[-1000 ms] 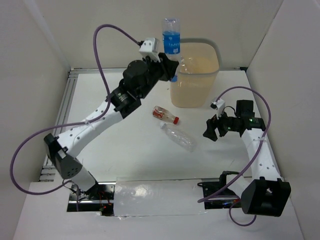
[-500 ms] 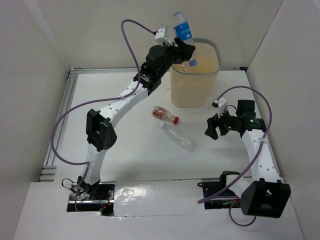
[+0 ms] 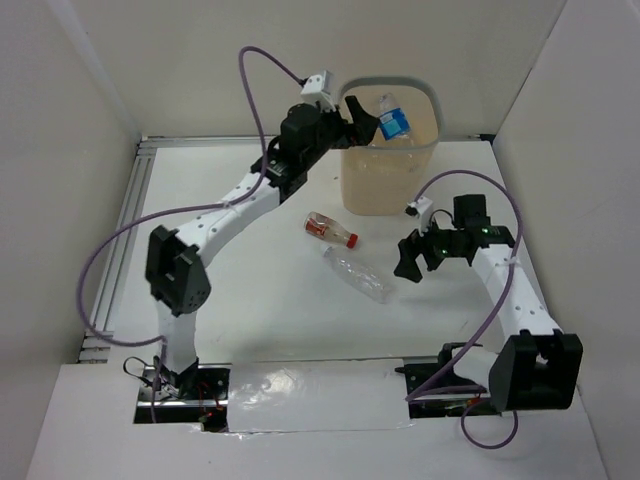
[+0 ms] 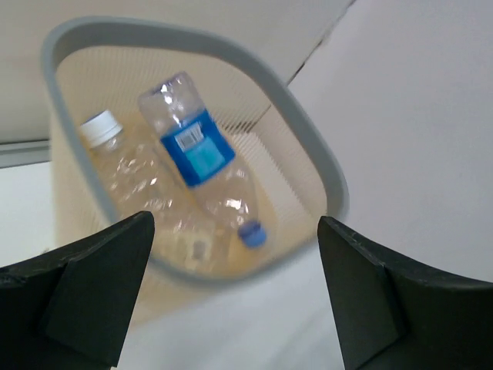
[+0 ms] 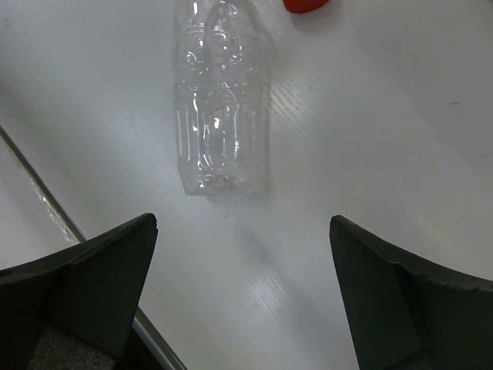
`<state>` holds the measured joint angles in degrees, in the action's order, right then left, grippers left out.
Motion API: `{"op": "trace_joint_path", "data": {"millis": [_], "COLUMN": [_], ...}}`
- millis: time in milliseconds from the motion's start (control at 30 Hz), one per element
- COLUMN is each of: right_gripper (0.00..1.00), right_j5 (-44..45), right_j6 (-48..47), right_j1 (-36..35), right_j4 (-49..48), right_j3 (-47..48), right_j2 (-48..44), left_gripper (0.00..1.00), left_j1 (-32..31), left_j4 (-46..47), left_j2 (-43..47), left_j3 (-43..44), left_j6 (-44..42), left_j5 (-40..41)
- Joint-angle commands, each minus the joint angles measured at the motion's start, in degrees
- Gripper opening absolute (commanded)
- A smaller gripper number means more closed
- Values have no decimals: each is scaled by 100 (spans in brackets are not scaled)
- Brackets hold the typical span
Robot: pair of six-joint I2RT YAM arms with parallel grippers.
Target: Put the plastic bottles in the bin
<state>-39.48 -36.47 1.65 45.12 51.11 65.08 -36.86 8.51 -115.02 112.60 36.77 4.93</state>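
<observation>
Left gripper [image 4: 235,231] spread above meshed beige bin [image 4: 192,35], blue-labelled bottle [image 4: 196,150] inside, right gripper [image 5: 243,223] spread

Lighting was bright, even and diffuse in all views. The white table [image 3: 250,300] and walls [image 3: 80,80] read light grey. Shadows were soft and faint, the clearest beneath the clear bottle [image 5: 219,100]. The left wrist view was blurred, with the bin [image 4: 314,142] rim smeared. The dark fingers [image 4: 85,293] had sharp edges in both wrist views. A glossy strip [image 3: 320,395] showed mild glare.
</observation>
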Motion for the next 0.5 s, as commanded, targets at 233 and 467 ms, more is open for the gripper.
{"op": "trace_joint_path", "data": {"millis": [233, 467], "right_gripper": [100, 100], "right_j5": [599, 1407], "right_j6": [368, 861], "right_j1": [-1130, -2158], "right_j4": [-1040, -1664], "right_j3": [320, 557], "right_j2": [1024, 1990], "left_gripper": [100, 100], "left_j1": [-700, -1147], "left_j4": [-1122, -2502], "left_j2": [4772, 7095], "left_j3": [-4274, -6547], "left_j6": [-734, 661], "left_j5": [763, 1861]}}
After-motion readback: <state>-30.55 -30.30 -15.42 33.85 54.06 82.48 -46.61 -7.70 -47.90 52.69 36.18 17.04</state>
